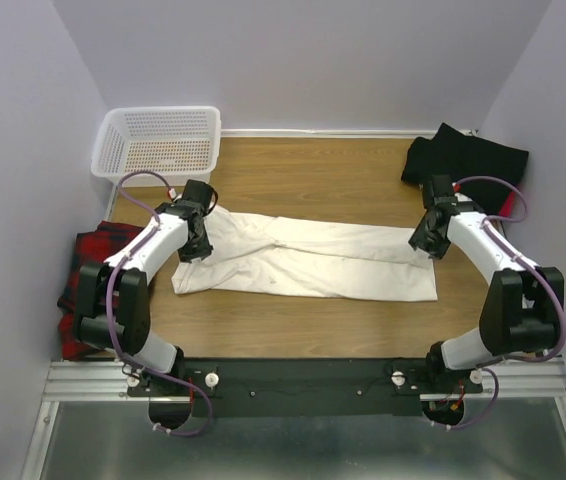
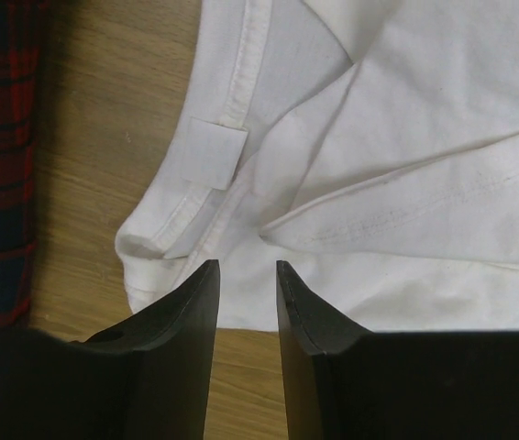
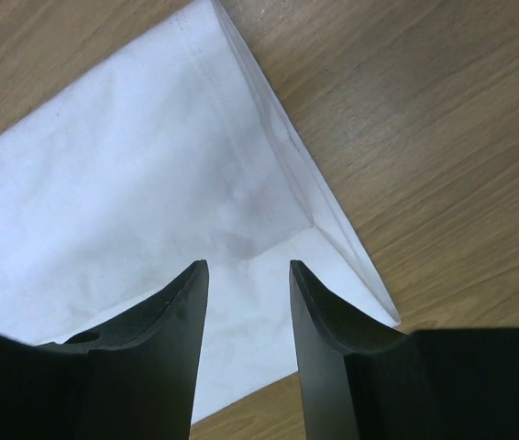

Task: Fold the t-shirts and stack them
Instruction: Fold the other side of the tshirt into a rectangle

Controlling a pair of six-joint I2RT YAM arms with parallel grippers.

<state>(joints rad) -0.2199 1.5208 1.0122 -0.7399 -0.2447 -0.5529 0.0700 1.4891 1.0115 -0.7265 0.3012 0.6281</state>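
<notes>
L pincer point(image 2: 246, 266) & R pincer point(image 3: 248, 266) both part-open, gripping nothing. Across bench point(image 1: 313, 175) centre lies the cream-white t-shirt point(image 1: 313, 265), folded into a long strip. L pincer is over its collar end, R over a hem corner. Far right: black shirt point(image 1: 468, 160). Left edge: red plaid shirt point(image 1: 93, 255). Far-left corner: white mesh basket point(image 1: 163, 112).

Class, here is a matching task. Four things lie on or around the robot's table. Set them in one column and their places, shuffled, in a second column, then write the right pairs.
Things:
1. white basket
2. cream-white t-shirt
3. black t-shirt
4. red checked cloth

Places:
A. far right corner
B. left edge
C. far left corner
D. middle of the table, laid out from left to right

Pairs: 1-C; 2-D; 3-A; 4-B
</notes>
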